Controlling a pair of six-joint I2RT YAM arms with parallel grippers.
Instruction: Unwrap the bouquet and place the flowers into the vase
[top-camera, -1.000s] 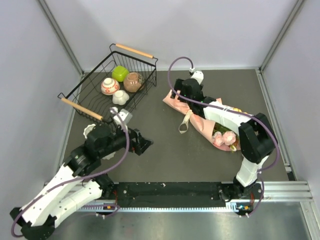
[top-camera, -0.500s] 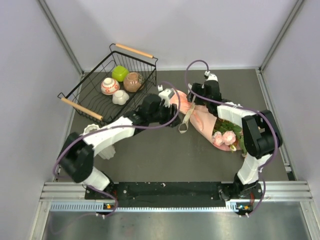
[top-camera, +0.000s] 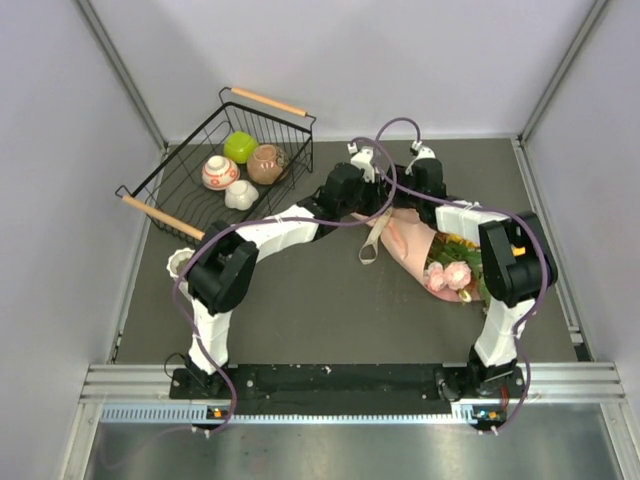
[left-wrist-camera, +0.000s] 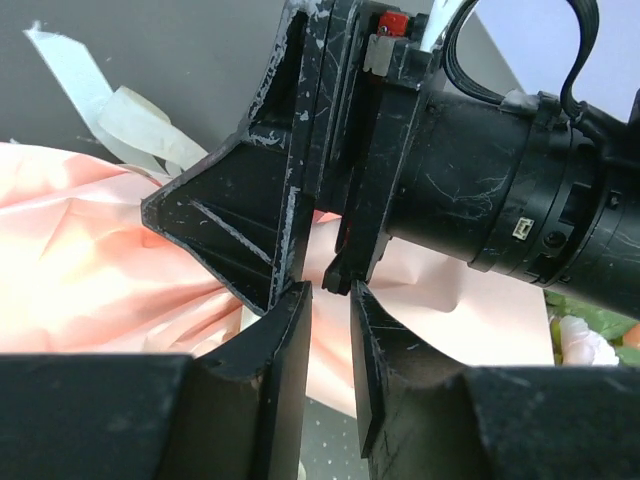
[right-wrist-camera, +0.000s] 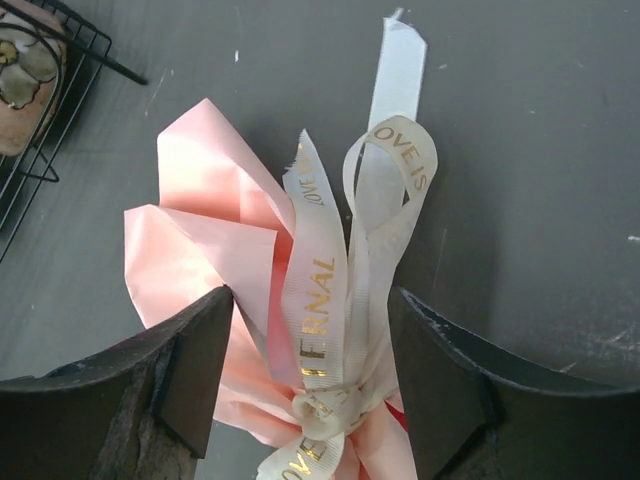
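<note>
The bouquet (top-camera: 415, 238) lies on the dark table, a pink paper cone with its flowers (top-camera: 450, 274) pointing near-right and a cream ribbon (top-camera: 372, 240) trailing from its bow. My right gripper (right-wrist-camera: 320, 370) is open and straddles the ribbon bow (right-wrist-camera: 335, 395) and the pink paper (right-wrist-camera: 200, 240); from above the right gripper (top-camera: 400, 203) hangs over the cone's narrow end. My left gripper (left-wrist-camera: 330, 290) is open by a narrow gap with nothing between its fingers, its tips right against the right gripper's finger (left-wrist-camera: 235, 225). The white wavy-rimmed vase (top-camera: 180, 262) stands at the left, partly behind my left arm.
A black wire basket (top-camera: 160, 195) with wooden handles sits at the back left, holding a green pot (top-camera: 240, 146), a brown pot (top-camera: 266, 164), a white-and-red pot (top-camera: 220, 172) and a small white pot (top-camera: 240, 194). Both arms cross over the cone's tip. Grey walls enclose the table.
My left arm has swung from the near left across to the bouquet's narrow end, its jaws narrowing. My right gripper has shifted slightly right and narrowed around the ribbon.
</note>
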